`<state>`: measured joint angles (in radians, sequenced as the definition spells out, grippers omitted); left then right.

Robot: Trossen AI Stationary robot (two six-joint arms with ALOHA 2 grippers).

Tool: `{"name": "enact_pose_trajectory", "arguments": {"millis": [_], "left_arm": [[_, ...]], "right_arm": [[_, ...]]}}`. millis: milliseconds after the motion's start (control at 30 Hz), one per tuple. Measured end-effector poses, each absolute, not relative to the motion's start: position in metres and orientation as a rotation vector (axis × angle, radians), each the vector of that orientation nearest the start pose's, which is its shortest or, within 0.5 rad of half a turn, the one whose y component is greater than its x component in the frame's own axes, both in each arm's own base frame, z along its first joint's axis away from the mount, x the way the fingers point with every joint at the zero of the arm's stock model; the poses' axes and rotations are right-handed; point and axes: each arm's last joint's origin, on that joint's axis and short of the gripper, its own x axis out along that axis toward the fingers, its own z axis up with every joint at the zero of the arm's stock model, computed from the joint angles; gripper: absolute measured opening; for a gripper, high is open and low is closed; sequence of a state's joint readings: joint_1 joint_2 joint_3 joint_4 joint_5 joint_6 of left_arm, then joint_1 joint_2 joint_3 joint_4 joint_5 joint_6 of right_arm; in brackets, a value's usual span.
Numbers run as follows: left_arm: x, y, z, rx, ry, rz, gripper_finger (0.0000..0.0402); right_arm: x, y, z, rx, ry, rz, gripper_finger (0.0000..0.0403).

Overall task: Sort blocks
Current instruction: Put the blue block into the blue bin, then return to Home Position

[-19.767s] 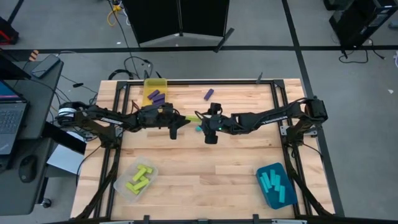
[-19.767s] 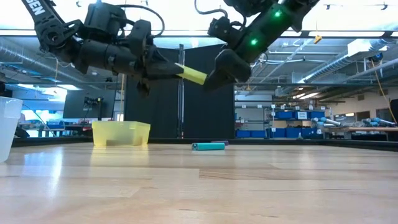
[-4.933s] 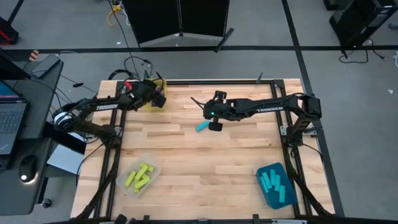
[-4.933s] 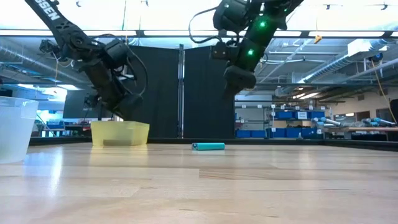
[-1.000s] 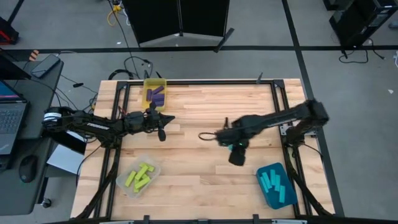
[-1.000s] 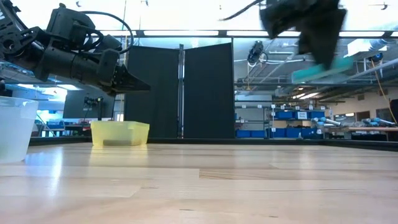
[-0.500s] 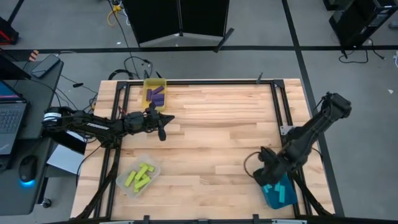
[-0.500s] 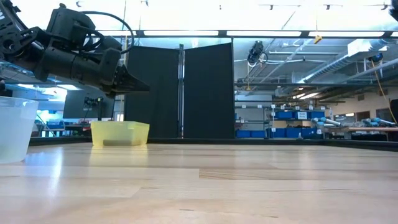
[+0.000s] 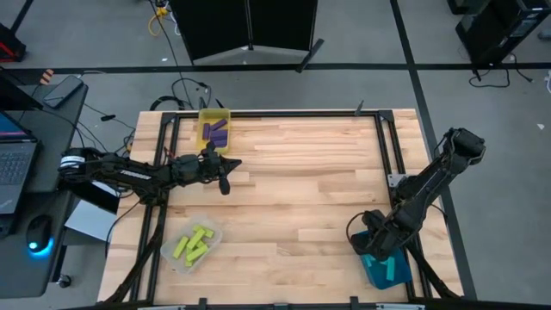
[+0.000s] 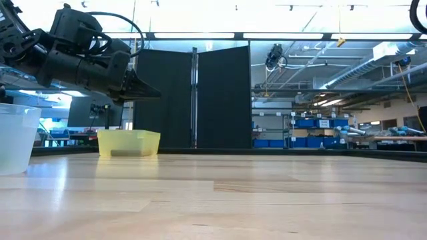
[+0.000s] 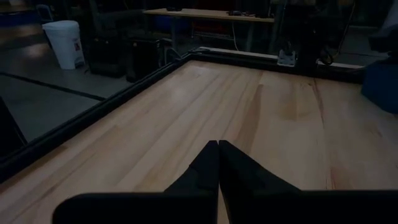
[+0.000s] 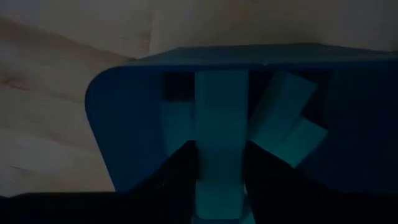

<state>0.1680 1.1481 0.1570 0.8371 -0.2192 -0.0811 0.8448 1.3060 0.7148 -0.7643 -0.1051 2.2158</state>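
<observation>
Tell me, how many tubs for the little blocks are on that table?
3. A yellow bin at the far edge holding purple blocks, a clear bin near the front left with yellow-green blocks, and a teal bin front right, partly hidden under the right gripper.

You have wooden table [image 9: 293, 189] with black frame rail around edge. Yellow bin [image 9: 215, 127] sits at far left corner. Clear bin [image 9: 170, 258] sits at near left. Teal bin [image 9: 392, 274] sits at near right corner. Left of table you see dark desk with laptop [image 9: 15, 168] and mouse [image 9: 38, 231]. Beyond far edge, black partition panels [image 10: 193, 100] stand on grey floor. White pail [image 11: 64, 43] stands on floor beside table.
</observation>
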Motion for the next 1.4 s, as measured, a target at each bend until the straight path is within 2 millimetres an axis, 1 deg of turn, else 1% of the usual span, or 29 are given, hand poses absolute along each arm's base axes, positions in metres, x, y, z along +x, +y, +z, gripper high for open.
{"name": "enact_pose_trajectory", "arguments": {"millis": [233, 467, 600, 667, 767, 933, 1067, 1167, 1267, 1333, 1400], "left_arm": [[0.187, 0.039, 0.157, -0.073, 0.138, 0.422, 0.0016], [0.187, 0.039, 0.157, -0.073, 0.139, 0.436, 0.0016], [0.187, 0.039, 0.157, -0.074, 0.139, 0.434, 0.0016], [0.187, 0.039, 0.157, -0.074, 0.139, 0.433, 0.0016], [0.187, 0.039, 0.157, -0.078, 0.138, 0.43, 0.0016], [0.187, 0.038, 0.157, -0.081, 0.14, 0.396, 0.0016], [0.187, 0.038, 0.157, -0.076, 0.14, 0.395, 0.0016], [0.187, 0.038, 0.157, -0.077, 0.141, 0.39, 0.0016], [0.187, 0.038, 0.157, -0.077, 0.141, 0.38, 0.0016], [0.187, 0.038, 0.157, -0.076, 0.141, 0.379, 0.0016], [0.188, 0.038, 0.158, -0.076, 0.136, 0.378, 0.0016]], "right_arm": [[0.136, 0.158, 0.177, 1.232, 1.393, -0.86, 0.0128], [0.137, 0.156, 0.177, 1.161, 1.409, -0.799, 0.0175], [0.14, 0.154, 0.178, 1.116, 1.417, -0.754, 0.019], [0.142, 0.155, 0.182, 1.098, 1.422, -0.718, 0.0192], [0.145, 0.156, 0.195, 1.045, 1.439, -0.694, 0.0187], [0.147, 0.155, 0.226, 0.902, 1.482, -0.654, 0.0159], [0.151, 0.151, 0.244, 0.755, 1.474, -0.552, 0.0115], [0.158, 0.146, 0.249, 0.663, 1.44, -0.47, 0.0071], [0.166, 0.137, 0.25, 0.565, 1.407, -0.41, 0.0022], [0.172, 0.129, 0.251, 0.484, 1.376, -0.376, 0.001], [0.179, 0.12, 0.253, 0.408, 1.34, -0.344, 0.0014]]}}
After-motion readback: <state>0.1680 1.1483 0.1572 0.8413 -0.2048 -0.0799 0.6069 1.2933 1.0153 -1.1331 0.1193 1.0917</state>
